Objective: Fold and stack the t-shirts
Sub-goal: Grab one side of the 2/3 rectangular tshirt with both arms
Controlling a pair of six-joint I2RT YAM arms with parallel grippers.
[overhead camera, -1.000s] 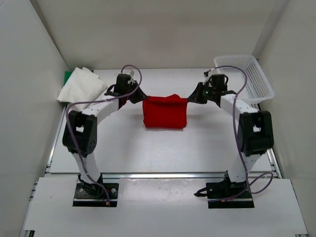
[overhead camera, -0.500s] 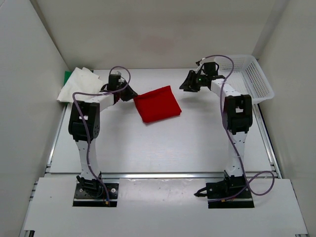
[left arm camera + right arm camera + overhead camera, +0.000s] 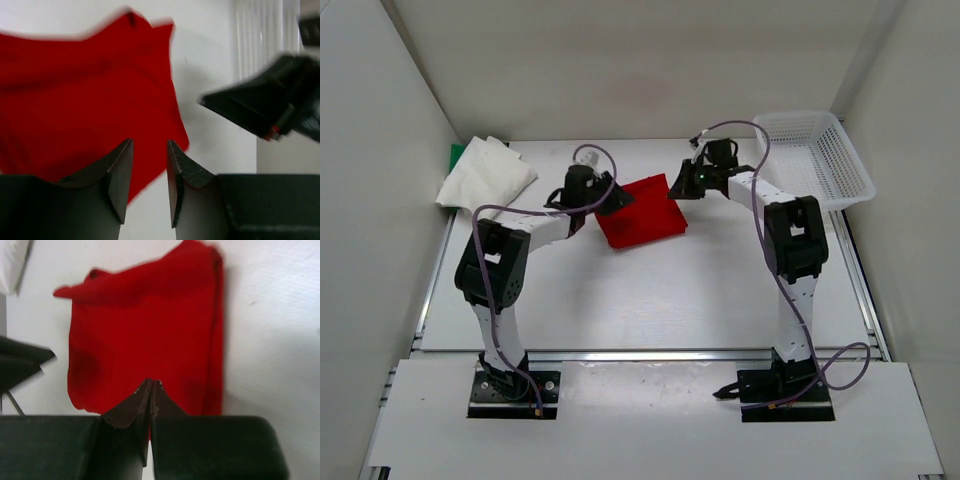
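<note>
Left gripper point(image 3: 150, 145): jaws narrowly parted, nothing held; red t-shirt point(image 3: 85, 95) directly ahead of tips. Right gripper point(image 3: 151, 383): jaws closed, tips together above same shirt.

I count three t-shirts: one red t-shirt point(image 3: 642, 212) in the middle, one off-white t-shirt point(image 3: 485, 175) far left, and one green t-shirt point(image 3: 457, 155) peeking out beside it. One mesh basket point(image 3: 817, 155) sits far right. I have two grippers, my left gripper point(image 3: 150, 145) and my right gripper point(image 3: 151, 385).
</note>
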